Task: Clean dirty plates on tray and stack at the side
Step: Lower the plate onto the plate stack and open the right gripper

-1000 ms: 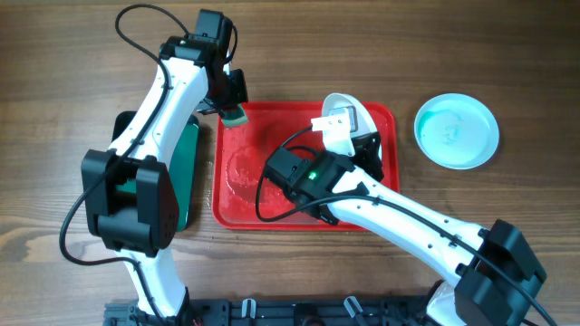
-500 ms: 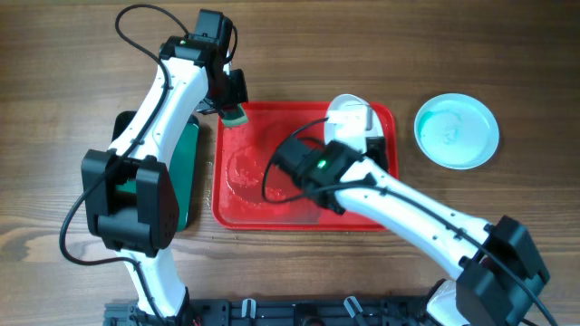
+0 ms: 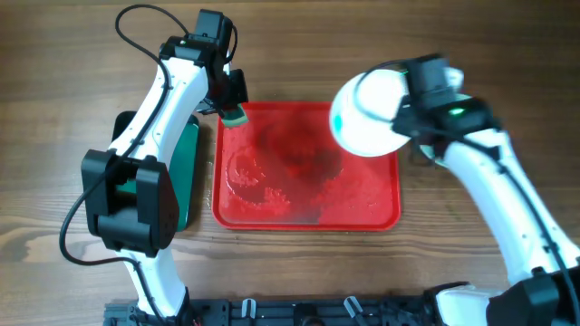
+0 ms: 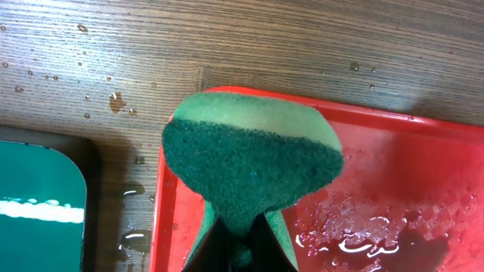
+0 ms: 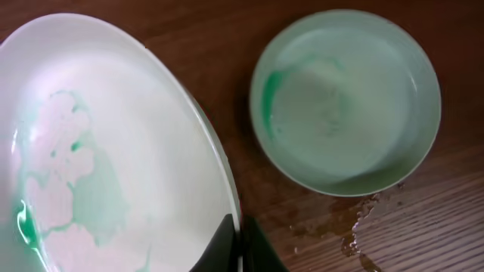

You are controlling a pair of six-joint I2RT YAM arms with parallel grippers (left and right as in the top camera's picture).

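Two white plates in view: one lifted, one on the table.

The right gripper (image 5: 238,243) is clamped on the rim of the held plate (image 3: 367,113), smeared teal-green, raised over the 1 o'clock corner of the one red tray (image 3: 308,204), which is wet. The second plate (image 5: 344,98) lies on the wooden table (image 3: 72,54) at the held plate's 3 o'clock. The left gripper (image 3: 234,107) pinches one green sponge (image 4: 249,162) at the tray's 11 o'clock corner. One dark green tray (image 3: 188,172) sits at 9 o'clock.
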